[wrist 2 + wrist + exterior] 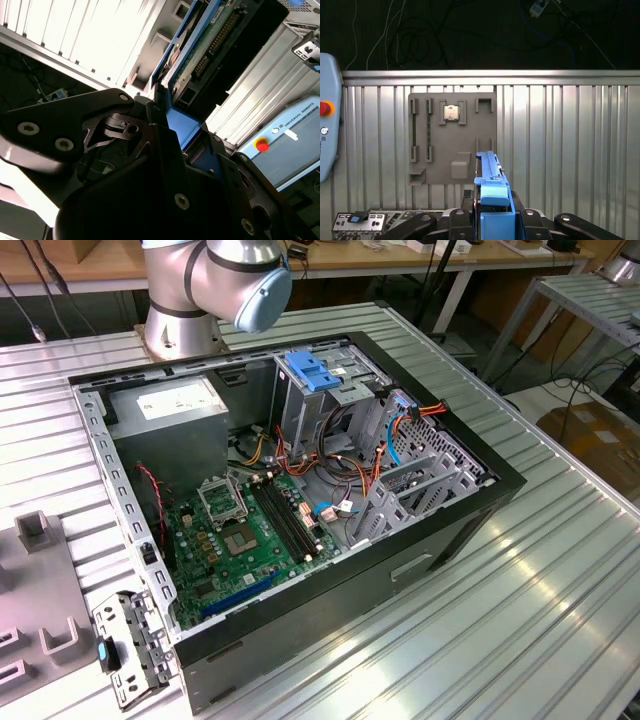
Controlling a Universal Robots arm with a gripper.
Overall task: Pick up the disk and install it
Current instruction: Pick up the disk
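My gripper (492, 222) is shut on the disk (491, 175), which I see edge-on in the first wrist view: a thin metal body capped by a blue plastic carrier rail. It hangs high above the slatted table. In the second wrist view the disk (212, 42) shows its green circuit board, its connector strip and a blue rail, with the black fingers (155, 130) clamped on its near end. The open computer case (480, 502) lies on the table in the exterior view, with the grey drive cage (300, 410) at its back.
Inside the case are a grey power-supply box (170, 405), a green motherboard (250, 530), cable bundles and a light-blue latch plate (315, 370). The arm's base (185, 315) stands behind the case. A grey fixture plate (452, 137) holding a chip and a pendant (327, 120) lie on the table.
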